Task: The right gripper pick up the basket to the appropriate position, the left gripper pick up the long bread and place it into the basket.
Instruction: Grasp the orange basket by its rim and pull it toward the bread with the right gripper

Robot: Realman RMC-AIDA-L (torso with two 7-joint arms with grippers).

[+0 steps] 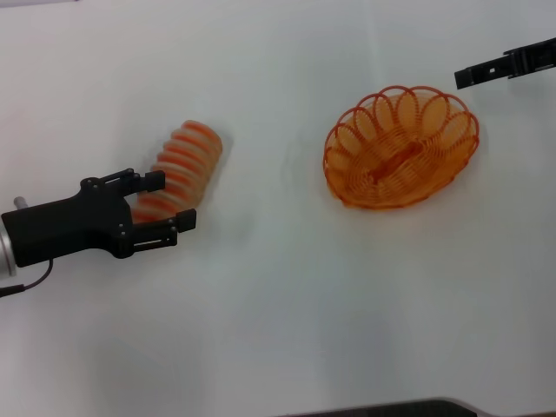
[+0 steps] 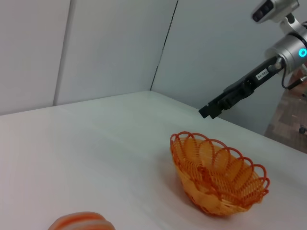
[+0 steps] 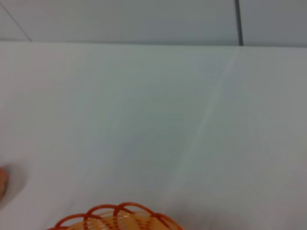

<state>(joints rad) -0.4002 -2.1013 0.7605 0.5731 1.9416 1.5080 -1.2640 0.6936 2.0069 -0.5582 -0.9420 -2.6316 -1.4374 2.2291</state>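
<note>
the long bread [image 1: 180,169] lies on the white table [image 1: 278,313] at the left of the head view, slanting from lower left to upper right, its near end set between the fingers [image 1: 178,221] of the left gripper [image 1: 169,201]. those fingers are spread, one above the loaf's lower end and one below it, and whether they touch the crust cannot be told. behind them the black body of the claw runs back to a silver-white cuff at the left edge of the frame. the basket [image 1: 401,146] sits empty on the table in the upper right of the head view, well apart from the loaf, with one side tipped up a little. the right gripper [image 1: 460,78] hangs in the upper right corner, just beyond the basket's rim and not touching it; the state of its fingers cannot be told. in the left wrist view it hovers above and behind the basket.
</note>
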